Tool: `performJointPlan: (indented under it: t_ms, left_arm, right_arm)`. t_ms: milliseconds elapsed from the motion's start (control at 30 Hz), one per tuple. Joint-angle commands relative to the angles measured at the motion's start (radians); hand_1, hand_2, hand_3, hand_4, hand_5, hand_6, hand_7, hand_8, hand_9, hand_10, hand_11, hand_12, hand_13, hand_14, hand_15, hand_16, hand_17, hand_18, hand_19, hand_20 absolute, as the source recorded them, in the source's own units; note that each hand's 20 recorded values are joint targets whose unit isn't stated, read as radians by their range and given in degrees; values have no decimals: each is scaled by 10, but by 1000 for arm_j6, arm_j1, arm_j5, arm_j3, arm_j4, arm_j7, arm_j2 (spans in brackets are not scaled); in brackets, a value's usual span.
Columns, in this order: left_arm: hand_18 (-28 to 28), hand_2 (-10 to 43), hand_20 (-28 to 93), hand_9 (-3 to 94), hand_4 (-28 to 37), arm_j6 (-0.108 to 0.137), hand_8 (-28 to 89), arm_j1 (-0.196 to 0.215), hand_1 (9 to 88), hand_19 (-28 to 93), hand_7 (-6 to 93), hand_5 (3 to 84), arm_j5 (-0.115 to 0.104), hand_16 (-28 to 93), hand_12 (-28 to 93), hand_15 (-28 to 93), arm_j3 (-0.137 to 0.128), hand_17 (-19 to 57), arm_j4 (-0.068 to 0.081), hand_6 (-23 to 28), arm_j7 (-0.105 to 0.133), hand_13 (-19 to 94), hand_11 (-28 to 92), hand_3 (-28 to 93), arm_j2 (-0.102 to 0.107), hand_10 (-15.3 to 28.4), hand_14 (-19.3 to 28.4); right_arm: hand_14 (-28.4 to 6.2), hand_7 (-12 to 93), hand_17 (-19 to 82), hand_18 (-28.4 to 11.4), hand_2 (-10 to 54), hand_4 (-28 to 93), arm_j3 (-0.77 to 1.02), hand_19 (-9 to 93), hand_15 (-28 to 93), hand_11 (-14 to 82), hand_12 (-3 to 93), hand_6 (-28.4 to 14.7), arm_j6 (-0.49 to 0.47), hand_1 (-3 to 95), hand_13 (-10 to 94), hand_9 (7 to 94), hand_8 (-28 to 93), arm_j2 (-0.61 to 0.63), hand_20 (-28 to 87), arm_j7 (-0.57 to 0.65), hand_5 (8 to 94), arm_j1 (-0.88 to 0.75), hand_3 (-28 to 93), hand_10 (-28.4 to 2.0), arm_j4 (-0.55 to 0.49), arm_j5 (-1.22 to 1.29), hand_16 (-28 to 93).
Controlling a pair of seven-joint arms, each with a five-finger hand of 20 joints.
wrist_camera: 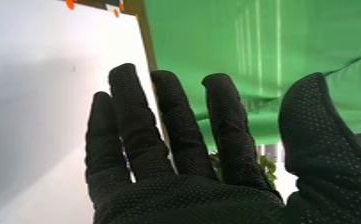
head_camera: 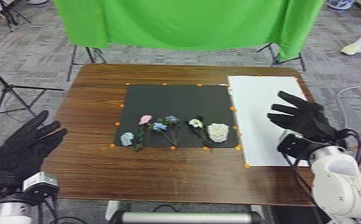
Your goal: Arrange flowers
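Your right hand (head_camera: 303,119) is wide, its fingers extended and the thumb standing off to the side, above the white sheet (head_camera: 258,107) on the worktop (head_camera: 159,165). In the right wrist view, the green cloth (head_camera: 190,22) lies beyond its fingers, and some greenery (wrist_camera: 267,166) is partly hidden behind them; you cannot tell what it belongs to.

To the left of that hand, past the white sheet, the black mat (head_camera: 168,97) carries the flowers in a row along its near side. Nearest your right hand is the big cream bloom (head_camera: 217,132), then the small white flower (head_camera: 195,123) on its stem, two blue flowers (head_camera: 160,126) close together, the pink flower (head_camera: 145,119), and the pale blue bloom (head_camera: 128,138) farthest from it. Orange dots (head_camera: 233,108) run around the mat's edges.

Your left hand (head_camera: 27,146) is only slightly open, fingers extended, at the worktop's left edge, with the flowers off to its right. A black tripod (head_camera: 10,86) stands on the grey floor (head_camera: 34,47) beyond your left hand, and a pale cable (head_camera: 340,102) curves over the floor to the right of your right hand.
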Motion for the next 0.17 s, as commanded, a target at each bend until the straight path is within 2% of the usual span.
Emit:
performJointPlan:
  t_ms: [33,67,167]
  left_arm:
    - [245,40,-34,378,-211,9,-90,15,238,568,120,385,-3,-82,98,479,6,-83,-2,93,1,285,250,808,-4,199,267]
    - [245,40,-34,378,-211,5,-90,9,238,568,120,385,0,-82,98,479,4,-83,0,93,-6,285,250,808,-7,199,267]
    - [245,40,-34,378,-211,8,-90,10,238,568,121,384,-1,-82,98,479,5,-83,-1,92,-7,285,250,808,-5,199,267]
  right_arm:
    - [-212,197,54,-225,128,-179,-33,524,346,140,115,11,47,125,408,501,-159,15,217,-8,446,64,932,-163,4,3,115]
    - [-212,197,54,-225,128,-179,-45,524,346,140,115,11,59,125,409,501,-159,17,217,-4,446,78,932,-164,6,-2,115]
    - [-212,198,54,-225,128,-179,-26,525,348,140,115,11,49,125,409,502,-160,18,218,-18,447,54,932,-163,0,8,115]
